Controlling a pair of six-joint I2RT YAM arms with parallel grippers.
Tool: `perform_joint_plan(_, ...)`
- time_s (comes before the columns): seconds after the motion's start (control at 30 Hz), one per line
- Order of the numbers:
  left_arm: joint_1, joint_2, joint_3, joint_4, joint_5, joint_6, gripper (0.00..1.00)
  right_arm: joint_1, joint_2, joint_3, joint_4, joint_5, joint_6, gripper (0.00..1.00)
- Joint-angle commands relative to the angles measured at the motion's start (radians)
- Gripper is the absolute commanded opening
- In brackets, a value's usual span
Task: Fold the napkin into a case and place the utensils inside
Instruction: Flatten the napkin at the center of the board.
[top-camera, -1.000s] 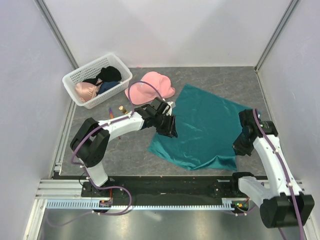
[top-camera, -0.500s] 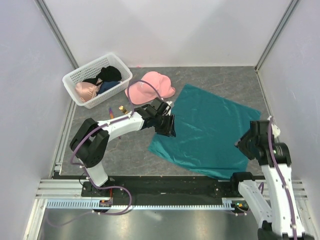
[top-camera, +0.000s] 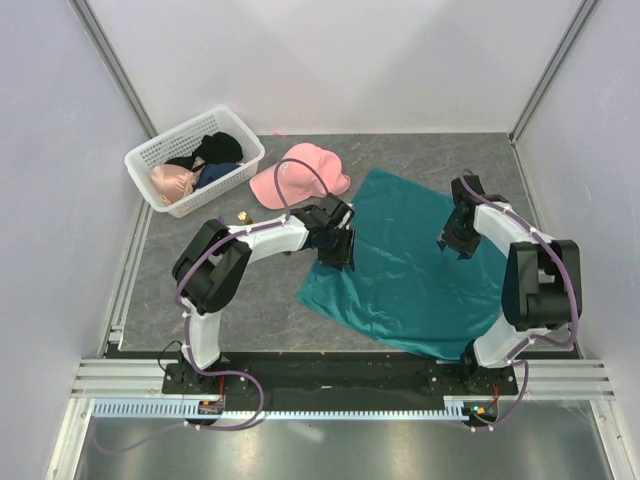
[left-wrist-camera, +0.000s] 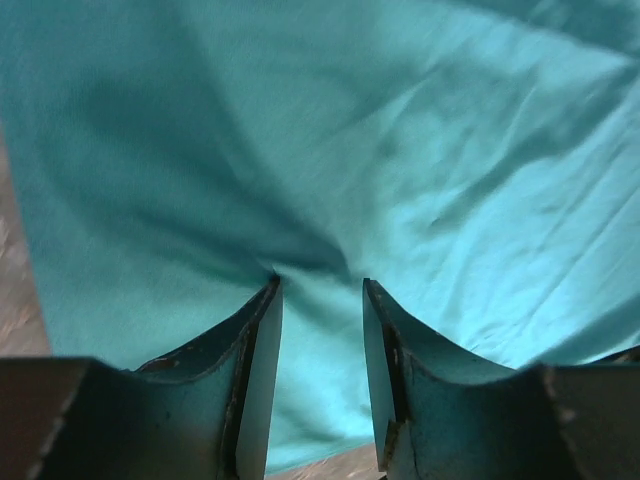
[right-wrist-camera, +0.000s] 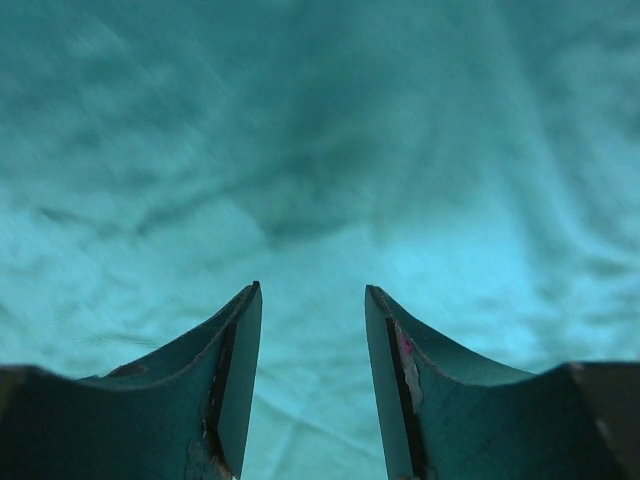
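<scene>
The teal-green napkin (top-camera: 410, 265) lies spread flat on the grey table, one corner pointing toward the near edge. My left gripper (top-camera: 336, 250) is open at the napkin's left edge, with its fingertips down on the cloth (left-wrist-camera: 400, 150), which puckers at the tips. In the left wrist view the left gripper (left-wrist-camera: 320, 285) has cloth showing between its jaws. My right gripper (top-camera: 456, 238) is open just above the napkin's right part, and in the right wrist view (right-wrist-camera: 312, 288) only cloth (right-wrist-camera: 300, 120) shows. A gold utensil head (top-camera: 243, 216) shows just behind the left forearm. The other utensil is hidden.
A pink cap (top-camera: 300, 175) lies just behind the left gripper. A white basket (top-camera: 150, 155) with clothes stands at the back left. Grey walls close in the table on three sides.
The right arm swung from the near right edge up and over the napkin's right part, and the napkin's near-right corner now lies flatter. The left gripper stayed at the left edge.
</scene>
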Motion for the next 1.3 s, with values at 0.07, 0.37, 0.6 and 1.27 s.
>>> perform_joint_plan(0.07, 0.011, 0.09, 0.094, -0.035, -0.052, -0.025, 0.45, -0.004, 0.14, 0.087, 0.174, 0.004, -0.018, 0.54)
perform_joint_plan(0.37, 0.074, 0.164, 0.168, -0.061, -0.049, -0.057, 0.45, -0.024, 0.364, 0.207, 0.257, 0.026, -0.063, 0.54)
perform_joint_plan(0.6, 0.128, 0.246, 0.319, -0.071, -0.037, -0.014, 0.45, -0.025, 0.48, 0.386, 0.263, -0.002, -0.101, 0.54)
perform_joint_plan(1.27, 0.103, -0.033, 0.261, -0.13, 0.122, -0.037, 0.51, -0.238, 0.002, 0.179, -0.126, -0.08, -0.081, 0.75)
